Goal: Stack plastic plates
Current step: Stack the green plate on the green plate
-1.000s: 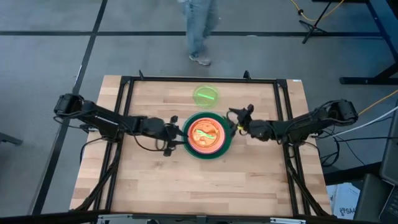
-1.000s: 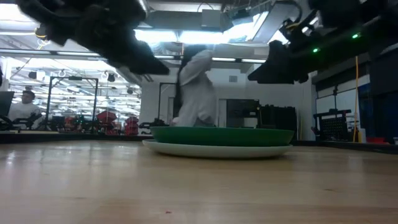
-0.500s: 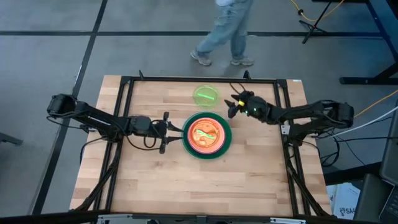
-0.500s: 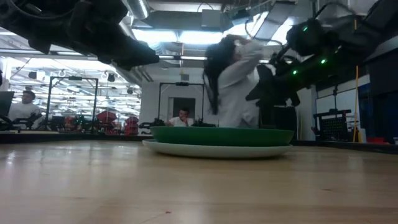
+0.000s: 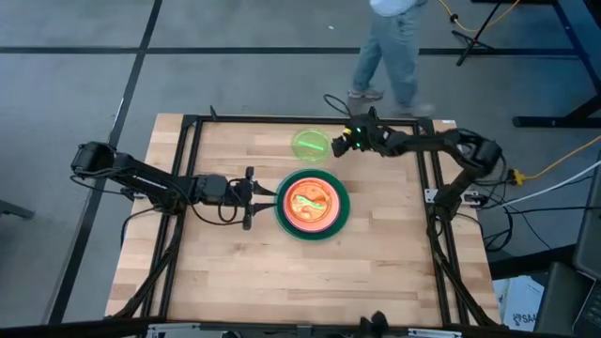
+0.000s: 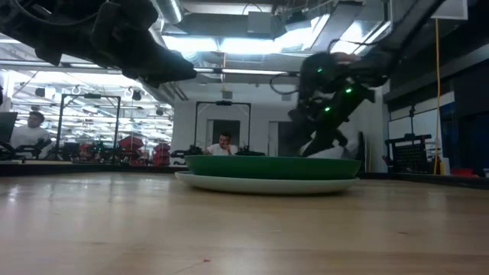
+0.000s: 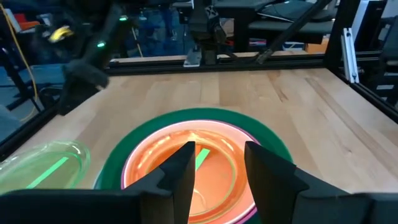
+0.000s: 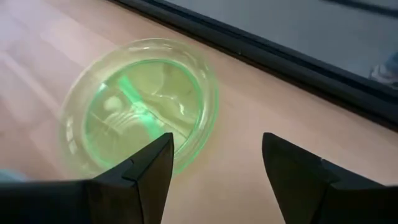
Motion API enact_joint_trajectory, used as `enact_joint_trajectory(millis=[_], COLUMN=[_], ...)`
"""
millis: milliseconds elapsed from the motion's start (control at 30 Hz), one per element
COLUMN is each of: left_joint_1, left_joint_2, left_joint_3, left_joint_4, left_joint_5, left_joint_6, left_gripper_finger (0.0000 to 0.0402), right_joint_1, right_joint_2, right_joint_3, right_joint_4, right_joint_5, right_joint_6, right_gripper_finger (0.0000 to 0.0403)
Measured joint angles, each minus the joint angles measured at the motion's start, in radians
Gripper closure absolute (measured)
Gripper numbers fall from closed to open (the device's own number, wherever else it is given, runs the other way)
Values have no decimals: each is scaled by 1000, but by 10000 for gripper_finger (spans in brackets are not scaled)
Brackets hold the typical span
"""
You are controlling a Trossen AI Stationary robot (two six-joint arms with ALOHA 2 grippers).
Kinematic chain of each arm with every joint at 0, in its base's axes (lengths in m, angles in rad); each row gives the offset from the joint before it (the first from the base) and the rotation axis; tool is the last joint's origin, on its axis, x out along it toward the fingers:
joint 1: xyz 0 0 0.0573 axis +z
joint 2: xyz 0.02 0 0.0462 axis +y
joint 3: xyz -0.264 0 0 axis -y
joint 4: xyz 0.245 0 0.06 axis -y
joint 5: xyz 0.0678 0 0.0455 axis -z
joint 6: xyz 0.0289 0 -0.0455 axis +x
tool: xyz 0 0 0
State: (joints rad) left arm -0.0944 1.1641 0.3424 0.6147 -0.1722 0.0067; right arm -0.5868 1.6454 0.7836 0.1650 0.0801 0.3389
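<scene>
Right gripper (image 8: 211,165) open, above lime plate (image 5: 311,145), top centre. Looks light, stiff, slick; grab at rim. Left gripper (image 7: 217,163) open by stack (image 5: 313,204).

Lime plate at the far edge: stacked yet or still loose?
Loose. The lime plate lies flat on the table, apart from the stack. The right gripper hovers open beside it.
</scene>
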Motion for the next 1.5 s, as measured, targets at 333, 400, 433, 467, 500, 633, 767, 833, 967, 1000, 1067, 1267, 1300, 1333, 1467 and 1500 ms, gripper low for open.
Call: enact_joint_trajectory(millis=[333,400,433,467,500,633,767,833,967,1000,1067,1267,1300,1333,1467,1500], left_joint_1=[-20,-20,-20,-20,-20,-22,-22,-22,-22,-22,-22,-22,-22,-22,-22,-22], left_joint_2=[0,0,0,0,0,0,0,0,0,0,0,0,0,0,0,0], left_joint_3=[1,1,1,1,1,1,1,1,1,1,1,1,1,1,1,1], left_joint_4=[-2,-4,-2,-2,-2,-4,0,0,-3,-4,-4,-3,-2,-2,-2,-2], left_joint_5=[2,0,0,1,1,-1,-2,-2,-2,-2,-2,-2,-2,-2,-2,-2], left_joint_6=[-2,-2,-5,-11,-19,-21,-23,-23,-23,-23,-23,-23,-23,-24,-26,-27], left_gripper_finger=[269,269,269,269,269,269,269,269,269,269,269,269,269,269,269,269], right_joint_1=[-24,-25,-25,-25,-25,-24,-23,-23,-23,-23,-23,-23,-23,-23,-23,-22], right_joint_2=[243,280,296,309,320,344,347,347,347,347,347,347,347,347,349,350], right_joint_3=[261,310,335,360,378,418,421,421,421,421,421,421,421,421,421,421], right_joint_4=[-160,-213,-247,-269,-297,-350,-355,-351,-353,-354,-366,-392,-394,-394,-396,-396], right_joint_5=[-127,-133,-133,-136,-134,-134,-134,-134,-133,-135,-153,-161,-160,-155,-104,-95], right_joint_6=[-10,-18,-29,-30,-33,-55,-56,-57,-64,-71,-84,-88,-88,-88,-89,-91], right_gripper_finger=[169,169,169,169,169,169,169,169,173,177,192,250,259,269,305,314])
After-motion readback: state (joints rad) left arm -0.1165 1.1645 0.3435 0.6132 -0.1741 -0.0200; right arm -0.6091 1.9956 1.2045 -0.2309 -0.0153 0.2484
